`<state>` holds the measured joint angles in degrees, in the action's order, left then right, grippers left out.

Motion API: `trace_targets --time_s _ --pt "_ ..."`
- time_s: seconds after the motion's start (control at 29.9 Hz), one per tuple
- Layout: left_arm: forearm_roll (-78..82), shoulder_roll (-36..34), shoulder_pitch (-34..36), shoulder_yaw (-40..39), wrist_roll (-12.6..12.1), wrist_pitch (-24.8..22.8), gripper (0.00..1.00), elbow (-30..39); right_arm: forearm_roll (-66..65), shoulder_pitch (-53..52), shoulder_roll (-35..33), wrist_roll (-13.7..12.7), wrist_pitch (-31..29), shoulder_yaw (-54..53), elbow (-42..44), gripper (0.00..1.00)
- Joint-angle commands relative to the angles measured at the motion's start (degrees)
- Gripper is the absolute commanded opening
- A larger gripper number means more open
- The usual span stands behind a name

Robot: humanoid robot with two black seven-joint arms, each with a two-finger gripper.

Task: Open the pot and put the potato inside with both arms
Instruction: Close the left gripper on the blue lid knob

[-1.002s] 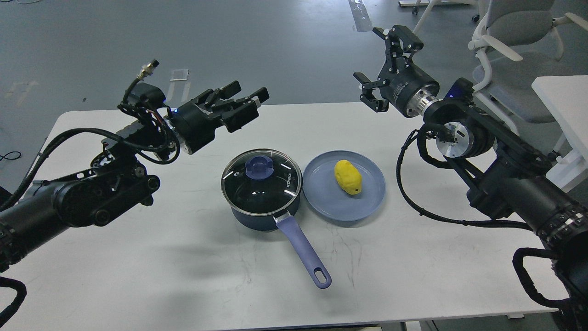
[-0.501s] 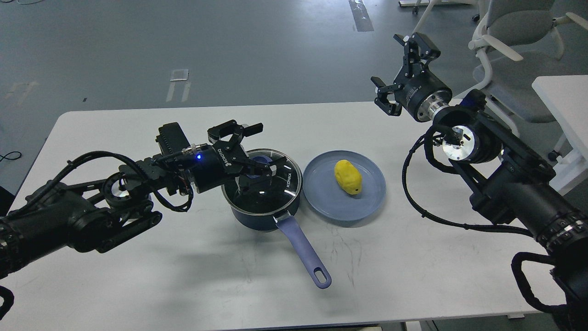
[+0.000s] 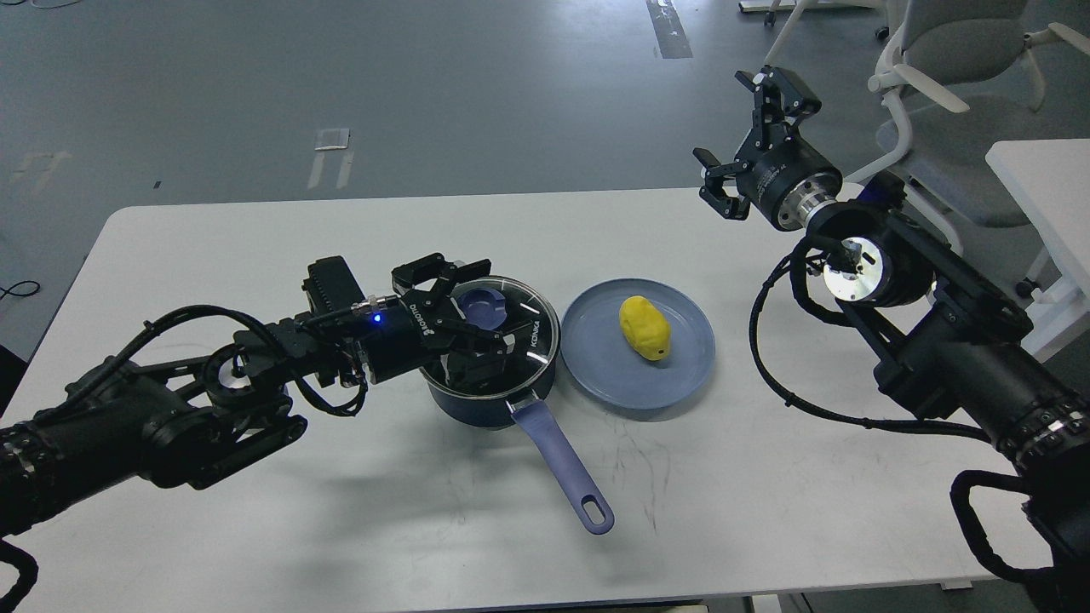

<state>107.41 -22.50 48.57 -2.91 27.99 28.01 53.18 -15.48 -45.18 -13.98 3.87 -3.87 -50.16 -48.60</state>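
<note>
Left gripper [image 3: 473,308] spread wide around round glass lid's blue knob [image 3: 479,303]; right gripper [image 3: 749,119] open aloft; knobbly yellow potato [image 3: 645,327].

One pot [image 3: 477,396], one potato [image 3: 645,328], one plate [image 3: 596,366]

The black two-finger left hand [image 3: 471,308] reaches in low from the left, fingers spread apart. The black two-finger right hand [image 3: 749,132] is raised high, wrist bent upward, fingers spread wide.
</note>
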Motion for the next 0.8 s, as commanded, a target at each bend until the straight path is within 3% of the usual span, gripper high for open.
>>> trace_targets --time_s 0.0,0.67,0.77 --pt "-0.09 -0.09 -0.05 0.1 0.01 -0.01 0.98 -0.27 0.01 -0.08 0.09 0.0 0.0 0.15 0.0 1.0" --pt "-1.06 -0.09 -0.49 1.77 0.01 -0.01 0.98 -1.68 0.01 0.01 0.01 0.0 0.0 0.41 -0.27 1.0" --pt "-1.06 -0.09 -0.58 1.86 0.01 -0.01 0.91 -2.03 0.01 0.01 0.01 0.0 0.0 0.33 -0.27 1.0"
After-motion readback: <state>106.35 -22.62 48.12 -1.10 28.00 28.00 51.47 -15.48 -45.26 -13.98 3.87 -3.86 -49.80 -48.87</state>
